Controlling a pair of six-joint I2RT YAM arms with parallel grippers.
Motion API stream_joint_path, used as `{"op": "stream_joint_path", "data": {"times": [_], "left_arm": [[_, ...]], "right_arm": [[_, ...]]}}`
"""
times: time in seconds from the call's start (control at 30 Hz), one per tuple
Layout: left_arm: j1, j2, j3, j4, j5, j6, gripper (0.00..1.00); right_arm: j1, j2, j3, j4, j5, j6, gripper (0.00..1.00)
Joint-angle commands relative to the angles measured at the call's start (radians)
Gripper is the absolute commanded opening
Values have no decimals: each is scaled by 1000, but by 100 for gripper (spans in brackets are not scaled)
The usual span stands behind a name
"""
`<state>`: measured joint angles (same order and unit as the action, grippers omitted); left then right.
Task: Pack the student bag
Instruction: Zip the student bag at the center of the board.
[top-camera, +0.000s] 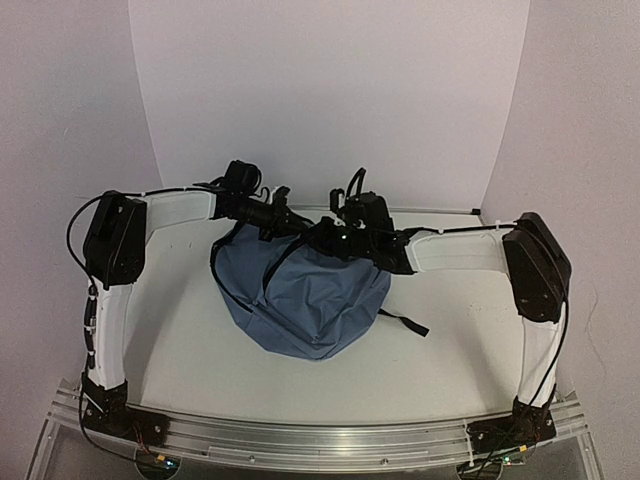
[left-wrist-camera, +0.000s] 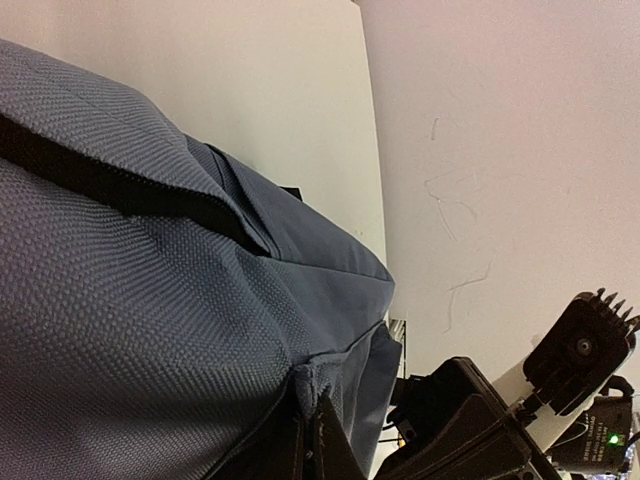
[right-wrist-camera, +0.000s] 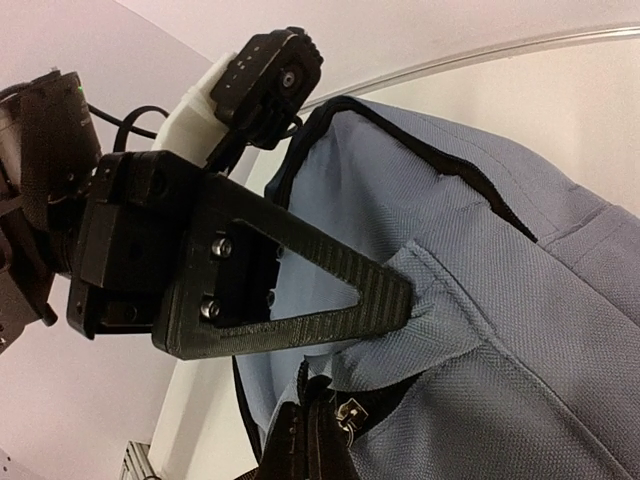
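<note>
The student bag sits bulging, seemingly filled, while the left hand and right hand each pinch fabric at its far top, so closing likely remains.

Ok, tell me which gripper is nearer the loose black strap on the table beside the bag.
Right. The right gripper pinches the top of the student bag, on the side toward the strap; the left gripper pinches it farther left.
</note>
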<state>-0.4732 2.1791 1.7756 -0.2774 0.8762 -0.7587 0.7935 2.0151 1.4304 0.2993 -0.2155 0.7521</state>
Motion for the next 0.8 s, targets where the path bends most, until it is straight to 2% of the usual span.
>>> {"op": "stream_joint_path", "data": {"times": [0.0, 0.2, 0.43, 0.63, 0.7, 0.77], "left_arm": [[58, 44, 85, 159, -9, -98, 0], [95, 91, 114, 205, 17, -171, 0], [103, 110, 165, 189, 4, -167, 0], [103, 99, 147, 190, -1, -164, 0], [103, 90, 124, 205, 16, -157, 0], [103, 80, 100, 232, 51, -152, 0]], "right_arm": [[90, -56, 43, 11, -84, -39, 0], [135, -58, 62, -12, -34, -96, 0], [184, -27, 118, -79, 48, -135, 0], [240, -49, 123, -120, 193, -173, 0], [263, -76, 110, -132, 289, -202, 4], [282, -112, 91, -136, 339, -220, 24]]}}
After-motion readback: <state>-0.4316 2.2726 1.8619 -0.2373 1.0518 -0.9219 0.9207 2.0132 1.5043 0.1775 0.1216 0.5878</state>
